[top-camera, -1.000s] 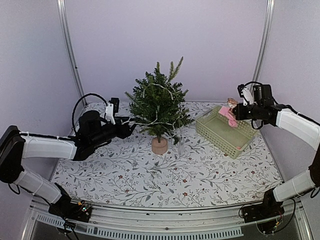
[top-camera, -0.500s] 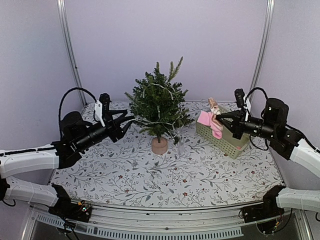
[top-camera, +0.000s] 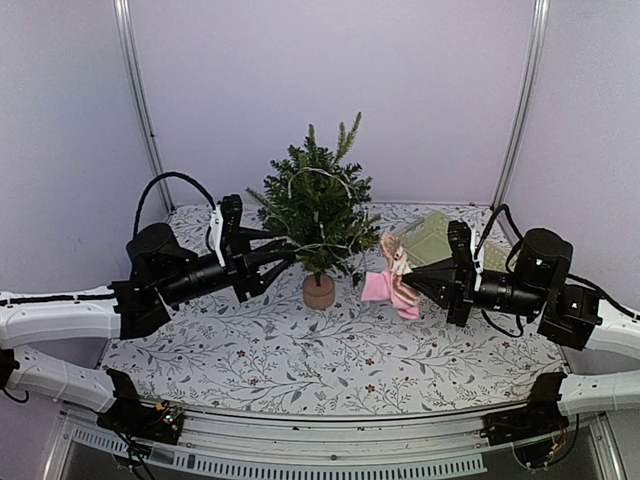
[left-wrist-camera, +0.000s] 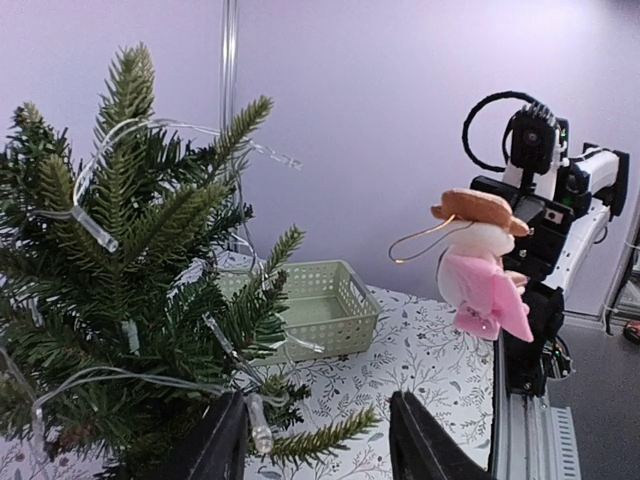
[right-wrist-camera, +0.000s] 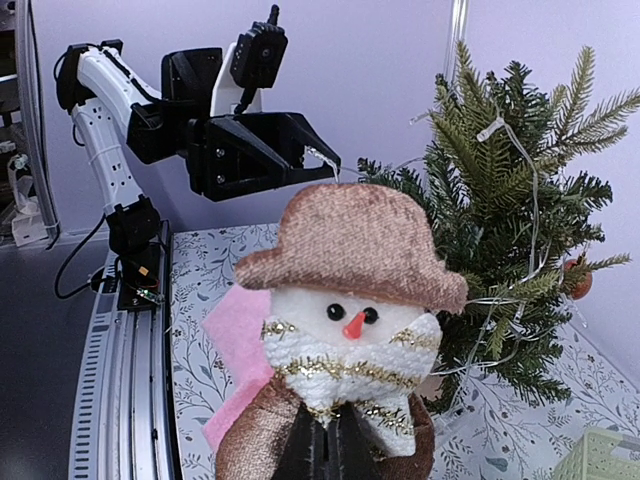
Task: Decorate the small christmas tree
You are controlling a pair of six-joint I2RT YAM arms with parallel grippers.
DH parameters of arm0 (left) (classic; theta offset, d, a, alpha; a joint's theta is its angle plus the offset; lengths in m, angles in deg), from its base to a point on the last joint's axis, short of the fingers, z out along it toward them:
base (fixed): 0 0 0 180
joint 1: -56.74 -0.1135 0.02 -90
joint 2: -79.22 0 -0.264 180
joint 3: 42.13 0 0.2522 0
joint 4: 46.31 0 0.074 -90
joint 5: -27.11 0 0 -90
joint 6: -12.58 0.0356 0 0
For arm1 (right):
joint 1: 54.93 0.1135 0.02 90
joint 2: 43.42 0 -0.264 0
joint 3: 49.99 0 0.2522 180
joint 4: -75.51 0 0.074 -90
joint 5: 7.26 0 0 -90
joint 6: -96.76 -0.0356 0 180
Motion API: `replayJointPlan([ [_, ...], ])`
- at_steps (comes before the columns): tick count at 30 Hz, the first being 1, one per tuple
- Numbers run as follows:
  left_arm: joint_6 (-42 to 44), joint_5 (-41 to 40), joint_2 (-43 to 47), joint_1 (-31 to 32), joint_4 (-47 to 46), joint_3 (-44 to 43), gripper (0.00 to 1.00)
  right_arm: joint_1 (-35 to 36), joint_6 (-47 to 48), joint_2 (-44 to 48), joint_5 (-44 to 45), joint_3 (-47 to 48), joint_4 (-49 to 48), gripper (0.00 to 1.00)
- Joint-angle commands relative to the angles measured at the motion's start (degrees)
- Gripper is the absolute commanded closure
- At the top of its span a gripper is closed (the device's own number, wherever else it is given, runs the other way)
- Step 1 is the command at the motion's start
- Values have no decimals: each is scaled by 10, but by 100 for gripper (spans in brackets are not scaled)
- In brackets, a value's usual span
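Watching top cam: the small christmas tree (top-camera: 318, 212) stands upright at frame centre, tan base on the floral bench (top-camera: 300, 350), w/ a clear light string (left-wrist-camera: 92, 228) looped thru its branches.

Left hand (top-camera: 283, 257) sits mid-left of frame, level w/ the lower branches. Its fingers (left-wrist-camera: 222, 445) are spread, gap clearly visible. In left wrist cam a branch tip & one bulb sit in that gap at bottom of frame; can't tell if either touches a finger.

Right hand (top-camera: 410, 280) is right of centre, pointing at the tree. It's pressed together on the front of a snowman ornament (top-camera: 392, 272): brown hat, orange nose, gold trim, pink cloth behind, thin gold loop by the hat. Ornament is off the bench, just beside the tree's right-side branches, not touching as far as I can see.

Green basket (top-camera: 440, 232) sits on bench behind the right arm, upper right of centre. Small red bauble (right-wrist-camera: 578, 281) shows on a branch at right edge of right wrist cam.
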Motion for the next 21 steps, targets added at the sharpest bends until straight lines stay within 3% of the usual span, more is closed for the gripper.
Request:
replayJointPlan([
  [1,2,-27,44,4,-4,25,48,31,5,-5,8,17,-25,100],
  [5,16,-109,104,0,28,44,43,39,-2,-28,-1,24,-37,100],
  [10,20,-114,149,-10,83,53,39,40,-7,-45,-16,31,-65,100],
  [14,32,-72,168,-12,94,60,40,50,-4,-63,-19,27,-73,100],
  [21,65,56,130,4,78,50,53,111,50,-107,46,22,-89,100],
])
